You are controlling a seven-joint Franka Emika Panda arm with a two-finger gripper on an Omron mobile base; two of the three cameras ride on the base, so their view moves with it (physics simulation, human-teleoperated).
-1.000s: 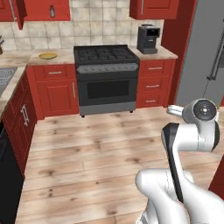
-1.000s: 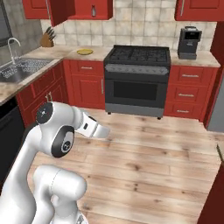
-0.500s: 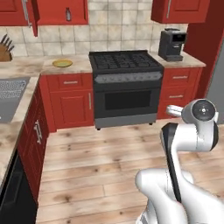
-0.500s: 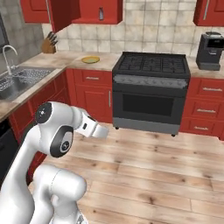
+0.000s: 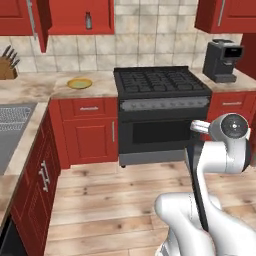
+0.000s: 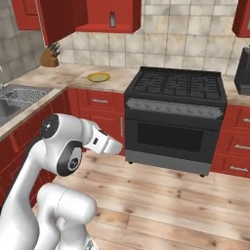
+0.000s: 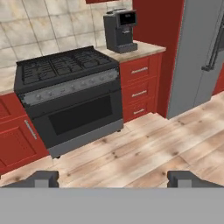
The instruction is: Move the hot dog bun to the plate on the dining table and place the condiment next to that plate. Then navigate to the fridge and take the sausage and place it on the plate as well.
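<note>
The gripper [image 7: 113, 178] hangs over the wooden floor [image 7: 144, 153], its jaws spread wide and empty. Beyond stands the black range [image 5: 162, 112]. The grey fridge [image 7: 201, 52] rises at the counter's right end. A yellow dish [image 5: 80, 83] on the counter [image 5: 45, 87] looks empty.

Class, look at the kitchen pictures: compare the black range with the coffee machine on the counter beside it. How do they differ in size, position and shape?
The black range is wide and stands on the wooden floor, set between red cabinets; the coffee machine is far smaller and sits up on the marble worktop. The range is broad and boxy, with burner grates on top and an oven door; the coffee machine is narrow and upright. Both are dark appliances along the tiled back wall.
</note>
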